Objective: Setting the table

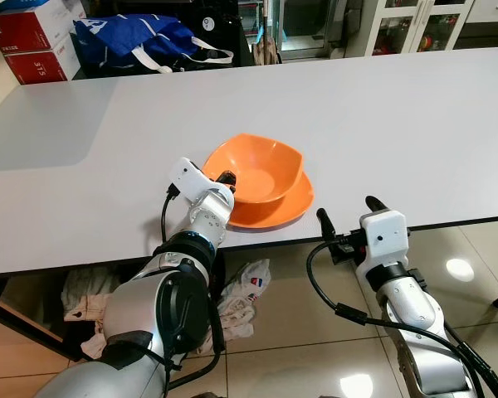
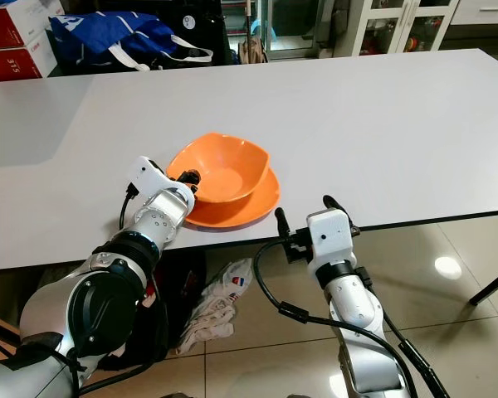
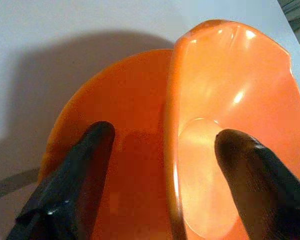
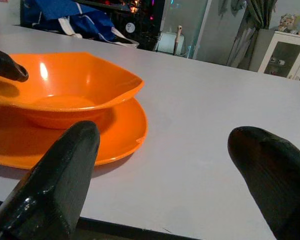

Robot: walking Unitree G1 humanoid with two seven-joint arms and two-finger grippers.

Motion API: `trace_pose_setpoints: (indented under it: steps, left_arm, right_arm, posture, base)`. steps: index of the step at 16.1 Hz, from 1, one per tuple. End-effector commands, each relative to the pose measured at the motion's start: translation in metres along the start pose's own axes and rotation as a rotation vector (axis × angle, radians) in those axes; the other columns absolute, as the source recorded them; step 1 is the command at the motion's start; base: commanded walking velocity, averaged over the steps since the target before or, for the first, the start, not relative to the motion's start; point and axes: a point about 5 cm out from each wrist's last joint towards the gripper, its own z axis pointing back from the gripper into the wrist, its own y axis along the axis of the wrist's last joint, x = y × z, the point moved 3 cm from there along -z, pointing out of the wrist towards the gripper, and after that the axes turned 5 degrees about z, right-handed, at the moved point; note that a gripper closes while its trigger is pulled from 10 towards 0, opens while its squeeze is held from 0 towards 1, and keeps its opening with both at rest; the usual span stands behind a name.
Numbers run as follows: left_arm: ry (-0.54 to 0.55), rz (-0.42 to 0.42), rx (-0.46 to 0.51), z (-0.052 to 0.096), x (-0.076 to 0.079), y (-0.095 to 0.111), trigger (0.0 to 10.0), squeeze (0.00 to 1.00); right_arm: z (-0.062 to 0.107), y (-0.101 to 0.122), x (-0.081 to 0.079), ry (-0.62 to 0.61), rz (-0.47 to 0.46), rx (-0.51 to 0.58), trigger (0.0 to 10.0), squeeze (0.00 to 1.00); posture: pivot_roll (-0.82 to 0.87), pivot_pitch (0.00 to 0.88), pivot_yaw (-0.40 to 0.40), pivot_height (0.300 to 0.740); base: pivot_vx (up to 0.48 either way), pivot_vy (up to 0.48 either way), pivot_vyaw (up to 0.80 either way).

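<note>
Looking down through the head camera, I have the orange bowl [image 1: 259, 168] sitting on the orange plate [image 1: 286, 207], both near the front edge of the white table [image 1: 382, 124], just left of centre. The bowl is tilted a little, its rim higher on the side away from my left arm.

My left gripper [image 1: 225, 179] is at the bowl's near-left rim, about 8 o'clock from the bowl's centre. Along its fingers I see it spread and straddling the rim: one finger [image 3: 72, 185] is outside the bowl over the plate, the other finger [image 3: 260, 185] inside the bowl over its flat bottom. There is a gap on each side of the rim (so it is not clamped on anything that I can see).

My right gripper [image 1: 346, 220] is just above the table, at its front edge, at about 4 o'clock from the plate and a short way apart from it. Its fingers [image 4: 55, 190] are wide apart and hold nothing.

At the table's far left, around 11 o'clock, lie a blue bag [image 1: 137, 37] and red and white boxes [image 1: 33, 41]. On the floor under the table is a heap of crumpled cloth [image 1: 245, 294].
</note>
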Motion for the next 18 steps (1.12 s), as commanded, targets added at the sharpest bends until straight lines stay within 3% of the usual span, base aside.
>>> trace_pose_setpoints:
  steps: [1,8,9,11,15,18]
  left_arm:
    - [0.032,-0.034,0.011,-0.001,-0.008,0.004,10.0,1.00]
    - [-0.002,-0.101,0.055,0.000,-0.002,0.015,10.0,1.00]
    - [-0.028,-0.124,0.069,0.000,0.004,0.017,10.0,0.00]
    - [-0.062,-0.141,0.098,0.002,0.012,0.023,10.0,0.00]
    - [-0.207,-0.239,0.185,0.010,0.042,0.033,10.0,0.00]
    - [-0.185,-0.277,0.145,0.010,0.033,0.029,10.0,0.00]
  right_arm:
    - [-0.003,0.001,-0.002,0.011,0.009,0.000,10.0,0.00]
    - [-0.007,0.001,-0.007,0.017,-0.001,0.007,10.0,0.00]
    - [-0.008,0.001,-0.007,0.018,-0.001,0.007,10.0,0.00]
    - [-0.008,0.001,-0.007,0.018,-0.001,0.008,10.0,0.00]
    - [-0.008,0.001,-0.008,0.020,-0.002,0.009,10.0,0.00]
    - [-0.008,0.000,-0.008,0.021,-0.004,0.009,10.0,0.00]
  posture:
    - [-0.24,0.000,0.091,0.740]
    - [-0.22,0.000,0.092,0.740]
    - [-0.22,0.000,0.092,0.740]
    - [-0.22,0.000,0.091,0.740]
    - [-0.22,0.000,0.091,0.740]
    - [-0.22,0.000,0.091,0.740]
  base:
    - [0.000,0.000,0.00]
    - [0.000,0.000,0.00]
    - [0.000,0.000,0.00]
    - [0.000,0.000,0.00]
    - [0.000,0.000,0.00]
    - [0.000,0.000,0.00]
